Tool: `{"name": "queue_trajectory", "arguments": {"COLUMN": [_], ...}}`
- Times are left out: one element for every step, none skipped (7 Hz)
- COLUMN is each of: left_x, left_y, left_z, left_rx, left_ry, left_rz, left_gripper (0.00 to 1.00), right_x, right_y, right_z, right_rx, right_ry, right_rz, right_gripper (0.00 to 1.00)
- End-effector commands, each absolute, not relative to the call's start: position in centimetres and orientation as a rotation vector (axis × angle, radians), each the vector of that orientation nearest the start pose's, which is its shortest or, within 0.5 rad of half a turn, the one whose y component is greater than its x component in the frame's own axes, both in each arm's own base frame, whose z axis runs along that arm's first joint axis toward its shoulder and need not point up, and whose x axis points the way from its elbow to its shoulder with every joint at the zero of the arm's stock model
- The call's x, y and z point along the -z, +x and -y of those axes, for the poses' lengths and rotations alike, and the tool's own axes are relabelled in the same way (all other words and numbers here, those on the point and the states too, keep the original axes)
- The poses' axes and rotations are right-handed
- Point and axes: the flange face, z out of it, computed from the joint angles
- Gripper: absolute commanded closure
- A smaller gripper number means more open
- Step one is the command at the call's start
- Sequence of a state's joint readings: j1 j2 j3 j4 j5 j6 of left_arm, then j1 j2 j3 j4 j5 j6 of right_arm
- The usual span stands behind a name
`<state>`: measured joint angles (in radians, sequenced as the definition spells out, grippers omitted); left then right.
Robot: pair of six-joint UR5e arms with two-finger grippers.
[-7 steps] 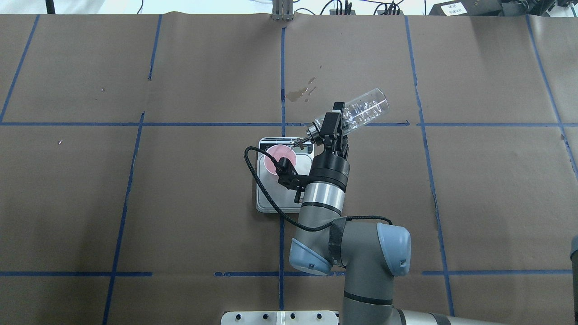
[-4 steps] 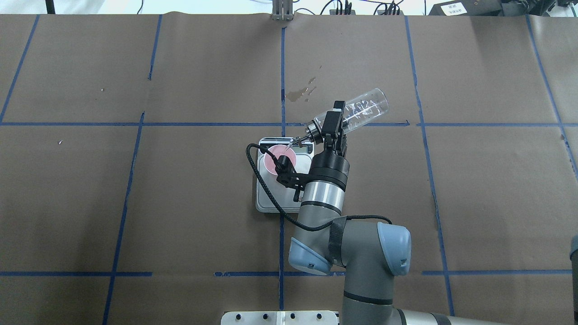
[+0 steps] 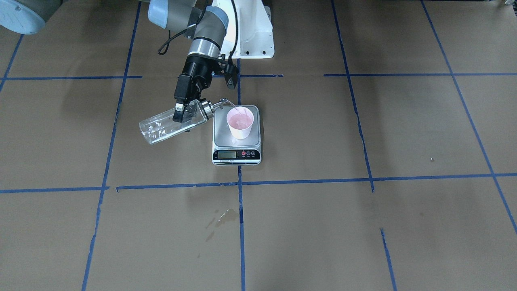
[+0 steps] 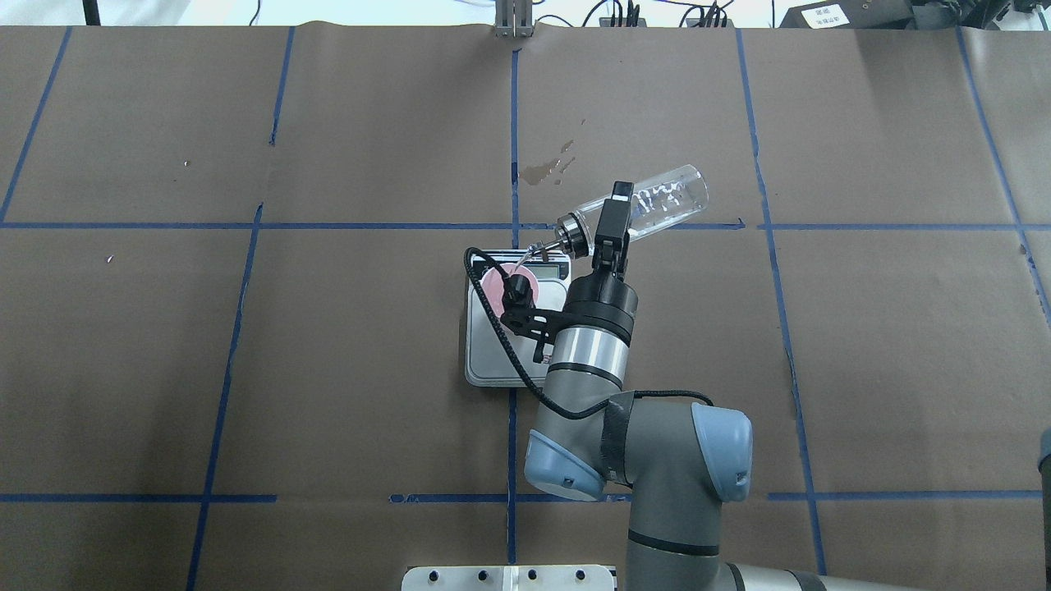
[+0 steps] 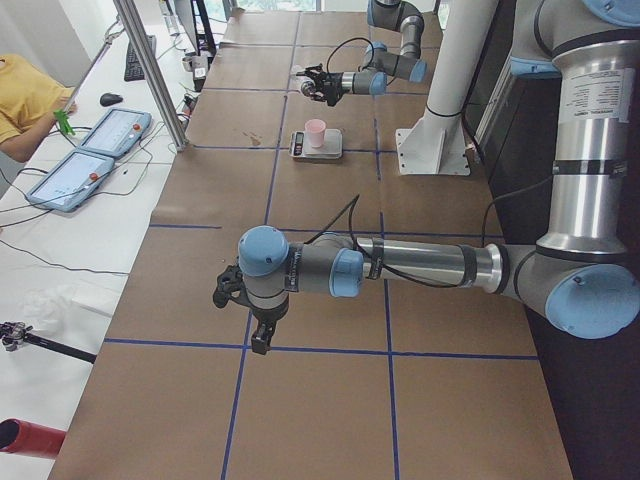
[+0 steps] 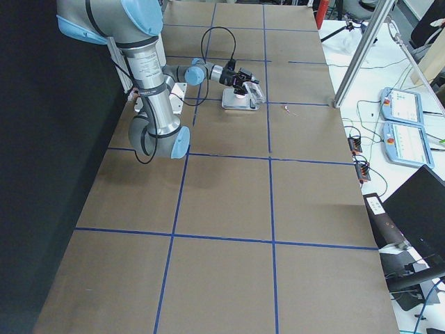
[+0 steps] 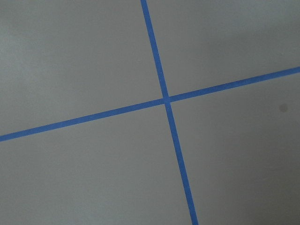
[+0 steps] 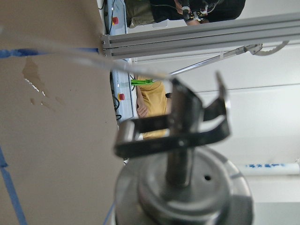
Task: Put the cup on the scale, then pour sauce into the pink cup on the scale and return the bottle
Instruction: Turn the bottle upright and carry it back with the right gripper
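Note:
The pink cup stands on the scale, its rim partly hidden under the wrist camera in the overhead view. My right gripper is shut on the clear glass bottle, which lies tilted with its silver spout at the cup's rim. A thin stream of sauce arcs from the spout into the cup. The bottle holds only droplets. The metal cap fills the right wrist view. My left gripper hangs over bare table far from the scale; I cannot tell its state.
Wet stains mark the brown paper just beyond the scale. Blue tape lines grid the table. The robot's white base stands behind the scale. A side table with tablets and a person in yellow lies past the far edge.
The right wrist has turned and shifted slightly, so the bottle lies a little flatter and the spout sits nearer the scale's display. The wrist camera now covers more of the cup.

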<state>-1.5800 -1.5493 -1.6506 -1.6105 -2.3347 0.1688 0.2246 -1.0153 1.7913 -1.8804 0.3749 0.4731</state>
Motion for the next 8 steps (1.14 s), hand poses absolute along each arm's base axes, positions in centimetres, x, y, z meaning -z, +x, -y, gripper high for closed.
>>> {"name": "queue_trajectory", "arguments": {"left_x": [-62.6, -62.6, -62.6, -62.6, -62.6, -62.6, -62.6, -62.6], "left_y": [-6.9, -6.9, -6.9, -6.9, -6.9, -6.9, -6.9, -6.9], "left_z": [48.8, 48.8, 48.8, 48.8, 48.8, 48.8, 48.8, 48.8], "left_rx": [-0.189, -0.189, -0.189, -0.189, -0.189, -0.189, -0.191, -0.191], "left_ry": [0.161, 0.161, 0.161, 0.161, 0.161, 0.161, 0.162, 0.162], "left_rz": [-0.753, -0.753, -0.753, -0.753, -0.753, -0.753, -0.753, -0.753], "left_gripper": [0.0, 0.0, 0.0, 0.0, 0.0, 0.0, 0.0, 0.0], "right_x": [-23.3, -23.1, -22.1, -22.2, -22.3, -23.4, -25.5, -29.3], "right_y": [-52.0, -50.4, -49.1, -48.3, -47.4, -46.6, -45.5, -43.9], "right_z": [34.8, 34.4, 34.4, 34.4, 34.7, 35.4, 35.7, 35.5], "right_rx": [0.261, 0.163, 0.105, 0.049, -0.051, -0.166, -0.262, -0.314], "right_ry": [1.188, 1.16, 1.117, 1.094, 1.045, 0.973, 0.941, 0.919], "right_rz": [-0.051, 0.097, 0.221, 0.276, 0.394, 0.531, 0.616, 0.667], "right_gripper": [1.0, 1.0, 1.0, 1.0, 1.0, 1.0, 1.0, 1.0]}}
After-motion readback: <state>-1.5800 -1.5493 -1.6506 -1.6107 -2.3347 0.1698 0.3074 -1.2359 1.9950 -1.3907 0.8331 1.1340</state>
